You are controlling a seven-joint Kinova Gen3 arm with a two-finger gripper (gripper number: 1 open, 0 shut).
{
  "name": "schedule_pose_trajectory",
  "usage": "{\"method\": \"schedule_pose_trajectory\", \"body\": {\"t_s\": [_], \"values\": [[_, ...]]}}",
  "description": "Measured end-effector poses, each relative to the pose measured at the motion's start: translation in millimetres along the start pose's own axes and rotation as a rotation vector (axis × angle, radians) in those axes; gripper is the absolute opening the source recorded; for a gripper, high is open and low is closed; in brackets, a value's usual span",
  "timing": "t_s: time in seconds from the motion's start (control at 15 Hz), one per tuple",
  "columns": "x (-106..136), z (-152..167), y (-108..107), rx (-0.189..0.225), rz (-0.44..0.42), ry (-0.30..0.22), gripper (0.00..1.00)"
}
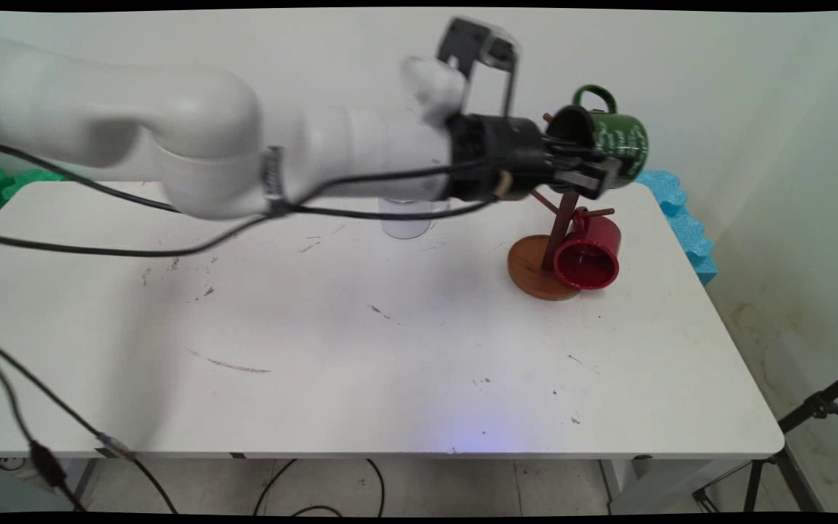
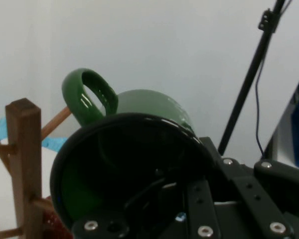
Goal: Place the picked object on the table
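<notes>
Green, red and brown at my black tool

My black tool (image 1: 593,164) grips a dark green mug (image 1: 619,142) with white lettering on its side and a black inside; on the white, scuffed table (image 1: 361,342) a brown wooden rack (image 1: 546,251) carries a glossy red mug (image 1: 590,253), a clear glass (image 1: 406,218) sits farther left, and bright blue foam (image 1: 684,218) lies at the far right edge, green foam (image 1: 4,185) far left.

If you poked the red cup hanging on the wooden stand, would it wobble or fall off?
The red cup hangs by its handle on a low peg of the wooden stand, so it would probably swing. A harder push might slide it off. It looks hard and glossy, so likely slippery and breakable.
</notes>
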Motion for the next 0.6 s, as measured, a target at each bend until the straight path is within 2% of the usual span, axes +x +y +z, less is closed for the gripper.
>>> {"method": "schedule_pose_trajectory", "body": {"t_s": [0.2,0.6], "values": [[3,-31,-8,-0.011,0.045,-0.042,0.00],[-21,-65,-25,0.022,0.121,-0.152,0.00]]}}
